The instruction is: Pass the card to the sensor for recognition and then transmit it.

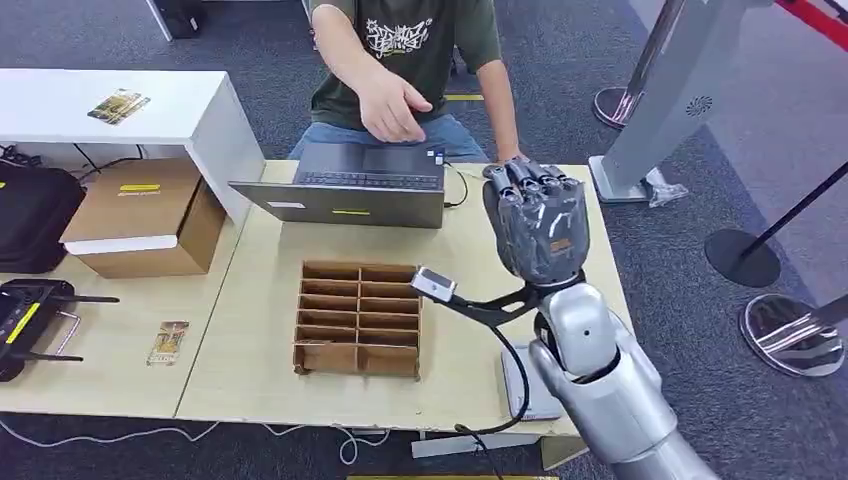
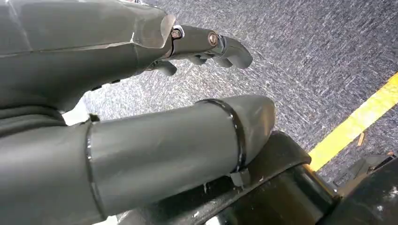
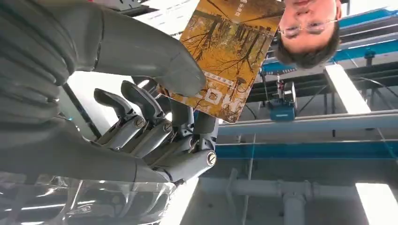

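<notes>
Over the table (image 1: 250, 330), near the laptop (image 1: 350, 185), the right hand (image 1: 538, 225) is raised with its back to the head camera. In the wrist view its thumb (image 3: 155, 56) and fingers (image 3: 197, 119) pinch the card (image 3: 225, 51). The left hand (image 2: 141, 108) hangs above the floor, fingers apart, holding nothing.

A wooden divider tray (image 1: 358, 318) sits mid-bench (image 1: 260, 340), a cardboard box (image 1: 145, 216) to its left; black device (image 1: 30, 320), perhaps a router.
</notes>
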